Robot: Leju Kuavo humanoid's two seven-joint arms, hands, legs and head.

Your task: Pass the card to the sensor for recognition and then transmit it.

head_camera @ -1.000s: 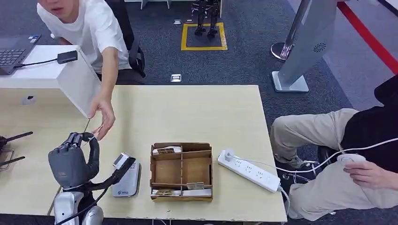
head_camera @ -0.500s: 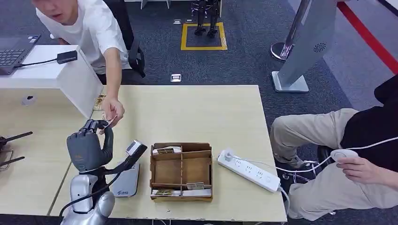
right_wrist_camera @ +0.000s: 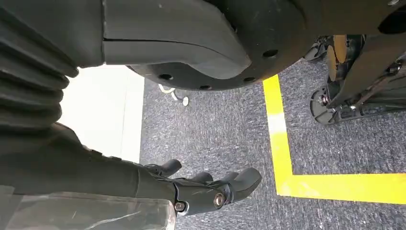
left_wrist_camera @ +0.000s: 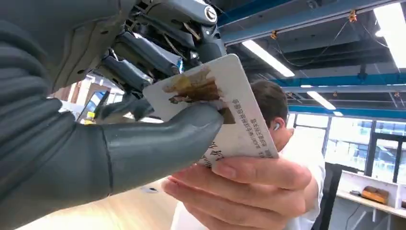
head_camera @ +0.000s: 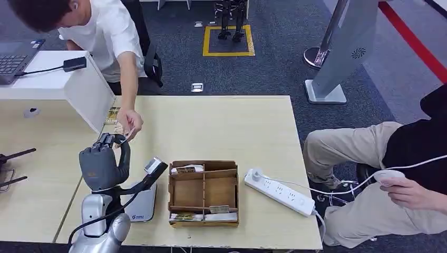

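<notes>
Dark grey left hand (head_camera: 100,166), silver forearm, black cable

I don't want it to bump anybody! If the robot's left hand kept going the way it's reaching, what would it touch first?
Most likely the person's hand. The left hand holds the card up toward it, and those fingers already grasp the card's far end.

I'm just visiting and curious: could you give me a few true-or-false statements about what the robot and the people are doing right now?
1. The left hand pinches a card. True.
2. A person's hand also grips that card. True.
3. The card lies flat on the sensor. False: it is held up, away from the sensor.
4. The right hand holds a card. False: it hangs with nothing in it.
5. The power strip sits inside the cardboard box. False: it lies beside it.
</notes>
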